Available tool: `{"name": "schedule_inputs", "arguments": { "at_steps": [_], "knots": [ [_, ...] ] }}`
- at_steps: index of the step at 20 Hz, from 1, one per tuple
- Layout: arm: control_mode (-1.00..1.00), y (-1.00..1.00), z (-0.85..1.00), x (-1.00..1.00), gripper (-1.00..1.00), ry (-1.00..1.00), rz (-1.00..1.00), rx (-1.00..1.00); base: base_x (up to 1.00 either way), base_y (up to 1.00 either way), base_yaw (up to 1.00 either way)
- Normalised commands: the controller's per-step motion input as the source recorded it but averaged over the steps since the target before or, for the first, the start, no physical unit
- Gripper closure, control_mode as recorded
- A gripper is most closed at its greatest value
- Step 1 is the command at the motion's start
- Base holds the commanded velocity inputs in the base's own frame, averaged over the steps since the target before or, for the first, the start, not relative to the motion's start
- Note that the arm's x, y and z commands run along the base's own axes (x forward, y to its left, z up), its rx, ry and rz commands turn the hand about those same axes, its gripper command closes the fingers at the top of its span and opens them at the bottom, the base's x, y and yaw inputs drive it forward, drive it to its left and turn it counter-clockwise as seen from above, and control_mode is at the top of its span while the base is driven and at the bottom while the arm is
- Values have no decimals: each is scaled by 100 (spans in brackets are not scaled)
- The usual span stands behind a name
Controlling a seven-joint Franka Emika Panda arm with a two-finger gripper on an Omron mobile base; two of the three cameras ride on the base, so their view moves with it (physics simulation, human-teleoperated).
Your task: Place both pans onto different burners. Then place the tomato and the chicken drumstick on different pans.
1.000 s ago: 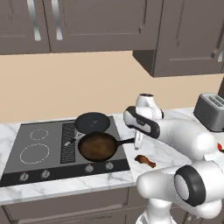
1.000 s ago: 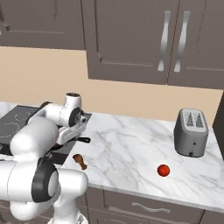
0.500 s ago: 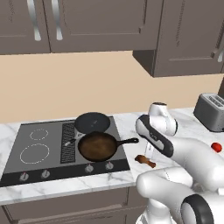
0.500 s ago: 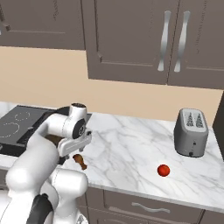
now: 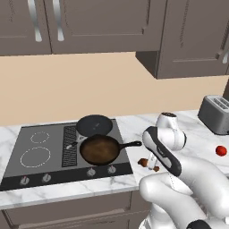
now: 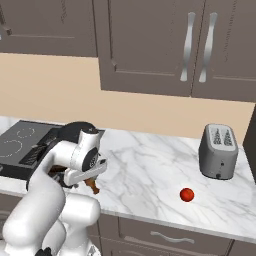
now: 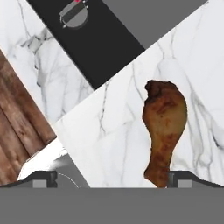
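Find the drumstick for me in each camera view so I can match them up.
Left base view: drumstick on the counter right of the cooktop, partly behind the arm.
Right base view: drumstick low left, under the hand.
Hand view: drumstick right of centre.
Shared landmark: cooktop corner.

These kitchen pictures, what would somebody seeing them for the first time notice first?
Probably the white arm bent low over the marble counter, its open gripper above the chicken drumstick lying just right of the cooktop. Next, the two pans, black skillet and brown pan, on the cooktop's right side, and the tomato alone near the toaster.
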Motion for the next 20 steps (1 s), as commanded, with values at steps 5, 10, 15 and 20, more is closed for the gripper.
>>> {"name": "schedule_inputs", "arguments": {
  "at_steps": [5,10,15,20],
  "knots": [
    [-100,-9,-19,37,-100,0,-11,0,0,0,0],
    [-100,-7,-27,28,-100,0,-4,0,0,0,0],
    [-100,0,-28,10,-100,-4,-1,0,0,0,0],
    [-100,5,-41,0,-100,-1,0,0,0,0,0]
  ]
}}
